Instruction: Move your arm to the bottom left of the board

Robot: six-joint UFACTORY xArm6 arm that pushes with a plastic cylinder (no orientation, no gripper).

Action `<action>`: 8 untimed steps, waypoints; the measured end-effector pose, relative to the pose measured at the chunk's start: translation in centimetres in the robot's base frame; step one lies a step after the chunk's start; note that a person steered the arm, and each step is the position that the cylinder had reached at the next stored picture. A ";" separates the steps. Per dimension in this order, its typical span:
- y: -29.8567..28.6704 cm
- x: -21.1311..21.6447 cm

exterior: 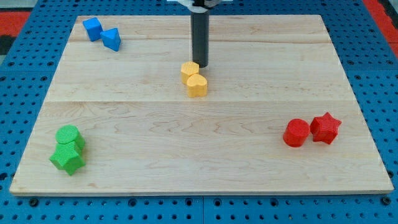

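Observation:
My rod comes down from the view's top centre, and my tip [200,64] rests on the wooden board [199,149] just above and right of two yellow blocks. The yellow hexagonal block [189,70] touches the yellow heart-shaped block [196,85] below it. At the board's bottom left lie a green cylinder-like block [69,136] and a green star block [68,159], touching each other. My tip is far up and to the right of them.
A blue cube-like block [93,28] and a blue triangular block [112,38] sit at the top left. A red cylinder [296,132] and a red star [325,128] sit at the right. A blue pegboard [379,62] surrounds the board.

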State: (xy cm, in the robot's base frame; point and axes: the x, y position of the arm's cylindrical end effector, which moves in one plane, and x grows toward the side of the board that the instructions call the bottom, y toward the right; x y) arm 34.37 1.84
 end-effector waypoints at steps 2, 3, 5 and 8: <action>5.5 6.0; 4.1 11.2; -2.1 21.7; -22.9 26.4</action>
State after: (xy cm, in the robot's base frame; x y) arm 60.78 -21.09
